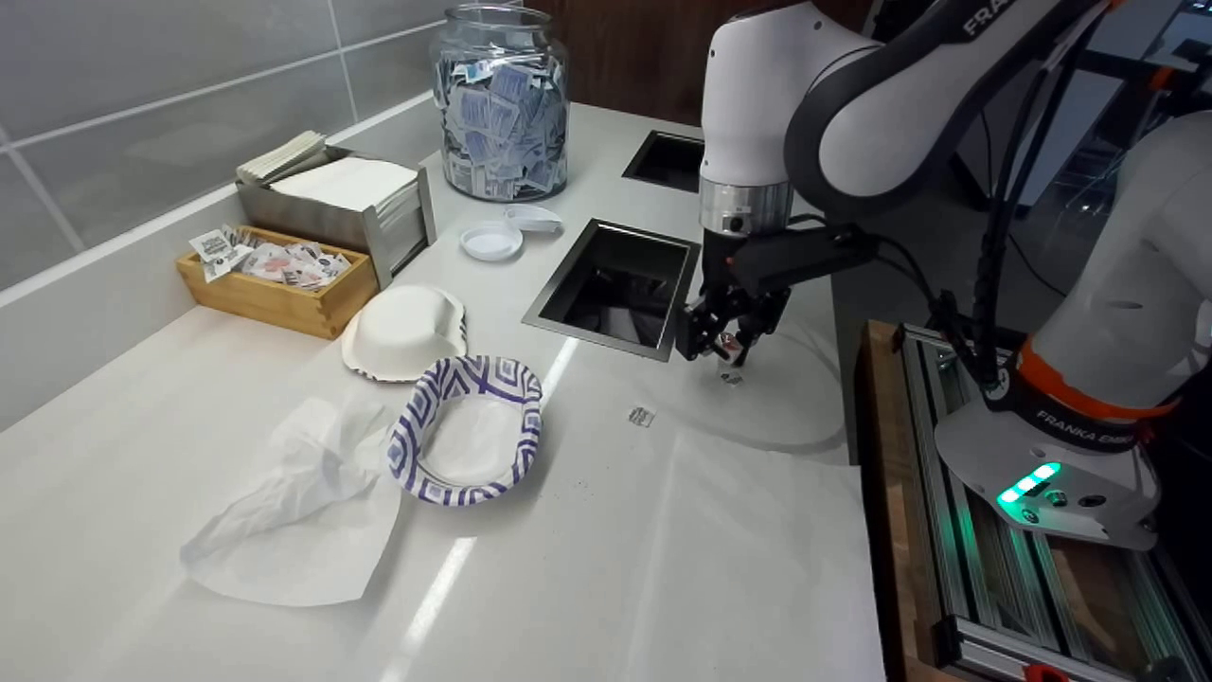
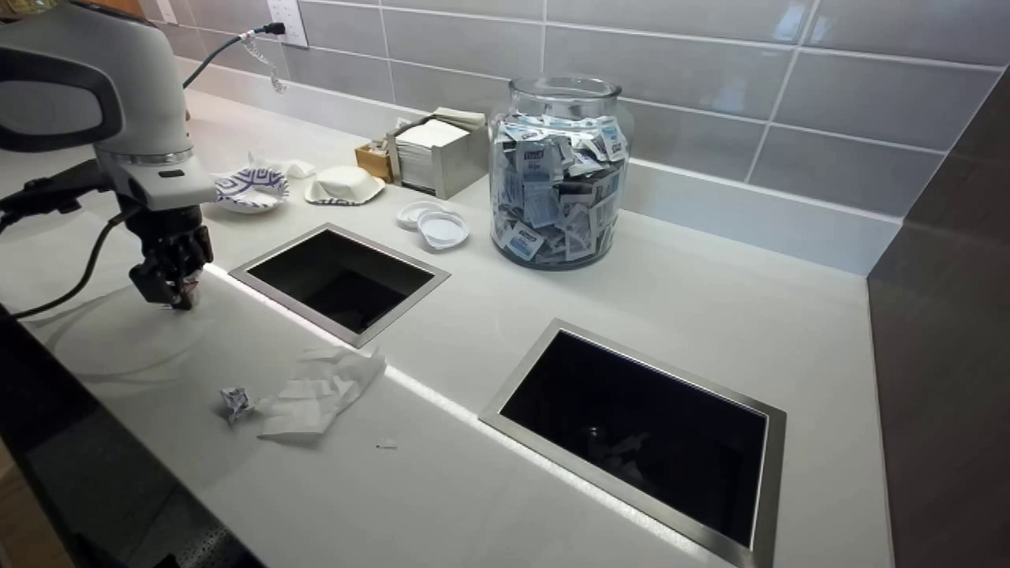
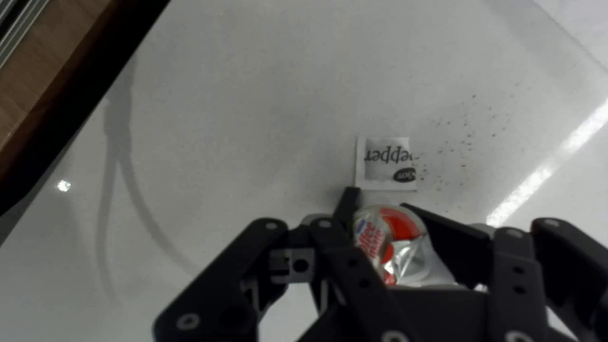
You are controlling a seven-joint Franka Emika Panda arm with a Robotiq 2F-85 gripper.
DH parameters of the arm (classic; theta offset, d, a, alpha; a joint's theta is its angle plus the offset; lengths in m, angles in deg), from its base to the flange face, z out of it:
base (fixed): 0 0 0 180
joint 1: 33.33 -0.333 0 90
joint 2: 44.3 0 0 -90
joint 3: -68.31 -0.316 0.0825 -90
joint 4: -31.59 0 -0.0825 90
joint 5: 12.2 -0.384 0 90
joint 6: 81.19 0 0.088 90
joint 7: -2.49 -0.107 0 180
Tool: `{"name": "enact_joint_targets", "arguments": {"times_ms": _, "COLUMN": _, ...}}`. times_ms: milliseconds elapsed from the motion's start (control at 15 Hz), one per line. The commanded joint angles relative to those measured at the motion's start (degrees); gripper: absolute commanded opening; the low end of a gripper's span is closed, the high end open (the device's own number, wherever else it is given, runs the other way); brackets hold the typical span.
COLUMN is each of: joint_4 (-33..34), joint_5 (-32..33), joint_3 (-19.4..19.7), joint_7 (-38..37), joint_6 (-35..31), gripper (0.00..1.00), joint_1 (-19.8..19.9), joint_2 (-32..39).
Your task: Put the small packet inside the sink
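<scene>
The small packet (image 3: 380,237) is a whitish creamer cup with red print, held between my gripper's fingers in the wrist view. It also shows small in an exterior view (image 1: 728,347). My gripper (image 3: 380,202) is shut on it, a finger against each side, low over the counter. The gripper also shows in both exterior views (image 1: 724,352) (image 2: 180,300). Two dark, steel-rimmed sink openings are set in the counter. The nearer sink (image 1: 597,337) (image 2: 401,308) lies close beside the gripper. The farther sink (image 2: 667,369) also shows in an exterior view (image 1: 663,183). Part of the packet is hidden by the fingers.
A flat pepper packet (image 3: 385,164) (image 1: 640,416) lies beside the gripper. A patterned bowl (image 1: 466,494), an upturned bowl (image 1: 402,332), crumpled paper (image 1: 303,511), white lids (image 1: 491,242), a napkin holder (image 1: 402,227) and a glass jar (image 2: 560,181) stand around.
</scene>
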State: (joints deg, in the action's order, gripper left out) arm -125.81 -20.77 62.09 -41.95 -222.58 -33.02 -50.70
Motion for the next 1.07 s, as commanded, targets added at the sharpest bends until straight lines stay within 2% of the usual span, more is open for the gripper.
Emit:
{"name": "enact_joint_targets", "arguments": {"times_ms": 0, "joint_4": 0.05, "joint_5": 1.35, "joint_3": 0.47, "joint_7": -1.91, "joint_6": 0.12, "gripper": 0.03, "joint_1": -0.38, "joint_2": 0.63}}
{"name": "enact_joint_targets", "arguments": {"times_ms": 67, "joint_4": 0.05, "joint_5": 1.60, "joint_3": 0.48, "joint_7": -2.13, "joint_6": 0.22, "gripper": 0.00, "joint_1": -0.36, "joint_2": 0.64}}
{"name": "enact_joint_targets", "arguments": {"times_ms": 200, "joint_4": 0.05, "joint_5": 2.32, "joint_3": 0.47, "joint_7": -2.70, "joint_6": 0.54, "gripper": 0.04, "joint_1": -0.32, "joint_2": 0.47}}
{"name": "enact_joint_targets", "arguments": {"times_ms": 400, "joint_4": 0.05, "joint_5": 3.67, "joint_3": 0.43, "joint_7": -3.73, "joint_6": 0.90, "gripper": 0.04, "joint_1": -0.26, "joint_2": 0.18}}
{"name": "enact_joint_targets", "arguments": {"times_ms": 467, "joint_4": 0.05, "joint_5": 4.61, "joint_3": 0.34, "joint_7": -4.64, "joint_6": 1.12, "gripper": 0.29, "joint_1": -0.16, "joint_2": 0.01}}
{"name": "enact_joint_targets", "arguments": {"times_ms": 533, "joint_4": 0.06, "joint_5": 5.11, "joint_3": 0.37, "joint_7": -5.08, "joint_6": 1.34, "gripper": 0.30, "joint_1": -0.14, "joint_2": -0.15}}
{"name": "enact_joint_targets", "arguments": {"times_ms": 600, "joint_4": 0.06, "joint_5": 6.27, "joint_3": 0.32, "joint_7": -6.09, "joint_6": 1.64, "gripper": 0.35, "joint_1": 0.00, "joint_2": -0.60}}
{"name": "enact_joint_targets", "arguments": {"times_ms": 1000, "joint_4": 0.31, "joint_5": 11.27, "joint_3": 0.05, "joint_7": -10.09, "joint_6": 3.10, "gripper": 0.80, "joint_1": 0.48, "joint_2": -2.60}}
